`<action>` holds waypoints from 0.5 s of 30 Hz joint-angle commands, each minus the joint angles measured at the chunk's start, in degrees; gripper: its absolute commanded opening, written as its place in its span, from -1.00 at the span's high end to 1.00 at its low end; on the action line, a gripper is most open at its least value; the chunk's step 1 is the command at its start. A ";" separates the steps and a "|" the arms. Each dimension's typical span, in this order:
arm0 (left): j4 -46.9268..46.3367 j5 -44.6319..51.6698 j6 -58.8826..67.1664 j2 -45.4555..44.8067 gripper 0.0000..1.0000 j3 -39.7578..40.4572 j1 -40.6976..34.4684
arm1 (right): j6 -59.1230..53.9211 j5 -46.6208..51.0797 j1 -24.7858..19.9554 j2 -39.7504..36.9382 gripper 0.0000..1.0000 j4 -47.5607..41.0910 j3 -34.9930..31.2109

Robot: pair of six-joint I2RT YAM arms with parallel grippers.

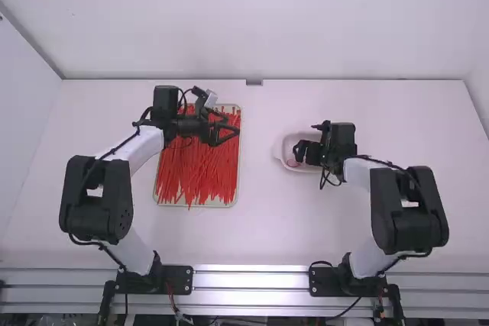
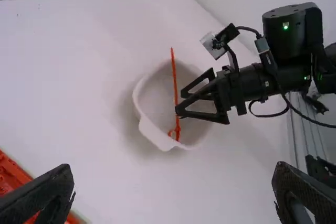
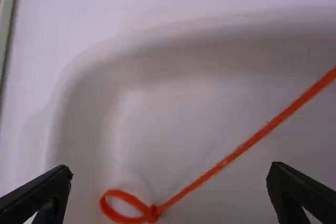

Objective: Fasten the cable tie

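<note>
The thin cable tie (image 3: 268, 124) just below the wide-open right gripper (image 3: 168, 170) looks light and springy, best pinched on its long tail.

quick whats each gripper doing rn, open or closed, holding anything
Left gripper: open, holding nothing.
Right gripper: open at the white bowl, not gripping the cable tie.

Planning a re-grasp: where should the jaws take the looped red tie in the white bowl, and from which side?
Take the red tie on its straight tail, mid-length. The small loop sits low on the white bowl floor by the wall; the tail slants up, seemingly clear. Come from above with the right gripper, jaws across the tail.
</note>
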 commanded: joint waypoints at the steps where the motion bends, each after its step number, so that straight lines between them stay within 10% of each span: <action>1: -1.25 0.50 2.36 -1.79 -0.98 1.16 0.50 | 0.13 -0.15 0.04 -3.96 -0.99 -1.16 2.21; 15: -19.06 -13.16 6.14 -15.12 -0.98 1.14 0.37 | 0.74 4.22 2.75 -18.56 -0.99 -15.39 2.05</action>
